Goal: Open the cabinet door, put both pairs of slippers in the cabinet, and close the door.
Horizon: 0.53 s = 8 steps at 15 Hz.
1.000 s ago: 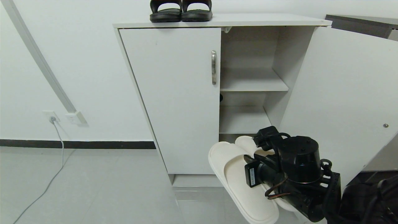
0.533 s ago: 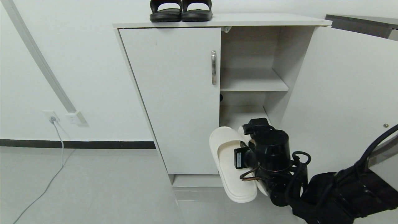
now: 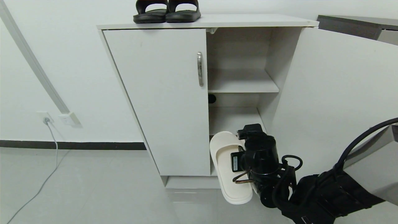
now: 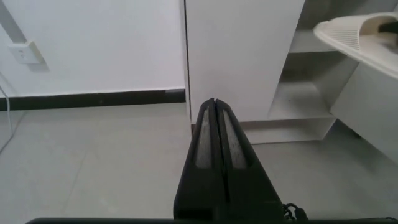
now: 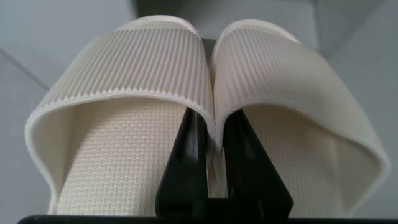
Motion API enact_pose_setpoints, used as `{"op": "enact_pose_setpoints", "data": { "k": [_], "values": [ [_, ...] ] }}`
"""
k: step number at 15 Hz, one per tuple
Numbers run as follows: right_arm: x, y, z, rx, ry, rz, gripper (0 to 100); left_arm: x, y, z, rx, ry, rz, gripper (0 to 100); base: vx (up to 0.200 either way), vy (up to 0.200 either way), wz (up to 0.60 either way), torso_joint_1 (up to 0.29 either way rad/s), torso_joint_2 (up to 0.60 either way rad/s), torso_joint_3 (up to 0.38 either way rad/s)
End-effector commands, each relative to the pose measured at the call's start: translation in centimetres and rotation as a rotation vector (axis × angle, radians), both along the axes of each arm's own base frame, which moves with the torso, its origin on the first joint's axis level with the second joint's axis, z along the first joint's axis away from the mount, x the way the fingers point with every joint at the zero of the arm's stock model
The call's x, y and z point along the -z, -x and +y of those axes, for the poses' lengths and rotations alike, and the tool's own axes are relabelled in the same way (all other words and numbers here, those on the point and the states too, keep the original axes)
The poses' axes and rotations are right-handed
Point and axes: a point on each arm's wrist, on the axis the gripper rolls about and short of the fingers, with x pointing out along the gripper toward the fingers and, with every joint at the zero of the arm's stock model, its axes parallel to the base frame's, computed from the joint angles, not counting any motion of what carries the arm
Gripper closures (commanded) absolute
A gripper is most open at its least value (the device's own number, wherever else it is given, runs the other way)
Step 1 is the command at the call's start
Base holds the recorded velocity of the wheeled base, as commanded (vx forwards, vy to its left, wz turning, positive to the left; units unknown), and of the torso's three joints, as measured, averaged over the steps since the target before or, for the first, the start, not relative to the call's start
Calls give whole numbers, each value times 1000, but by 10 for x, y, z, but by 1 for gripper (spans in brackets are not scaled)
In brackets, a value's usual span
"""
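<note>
A white cabinet [image 3: 155, 93] stands against the wall with its right door [image 3: 335, 102] swung open and its left door shut. A pair of black slippers [image 3: 167, 12] rests on its top. My right gripper [image 5: 212, 155] is shut on the white slippers [image 3: 228, 165], pinching the inner edges of both straps [image 5: 208, 93]; the pair hangs toes toward the lower shelf opening [image 3: 233, 119]. The white slippers [image 4: 367, 37] hang before the open cabinet in the left wrist view. My left gripper [image 4: 214, 109] is shut on nothing, low above the floor in front of the cabinet.
The open door stands close on the right of my right arm. The upper shelf [image 3: 241, 81] and lower shelf are bare. A wall socket with a grey cable [image 3: 46, 119] sits at the left. Grey tile floor [image 3: 87, 189] spreads before the cabinet.
My right gripper has carried the white slippers forward and toward the lower shelf opening. The head view has shifted, sliding the cabinet slightly left in the picture.
</note>
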Motion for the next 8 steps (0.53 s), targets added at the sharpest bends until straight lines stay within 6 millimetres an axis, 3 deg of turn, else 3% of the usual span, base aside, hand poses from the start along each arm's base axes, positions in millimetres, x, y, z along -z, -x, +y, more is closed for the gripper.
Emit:
{"op": "enact_pose_setpoints", "data": {
  "k": [1, 8],
  "values": [
    [9, -5, -2, 17, 18, 15, 100, 0, 0, 0, 1, 0, 2, 100, 0, 0, 0, 0, 0, 0],
    [42, -32, 12, 44, 6, 2, 100, 0, 0, 0, 1, 0, 2, 100, 0, 0, 0, 0, 0, 0]
  ]
}}
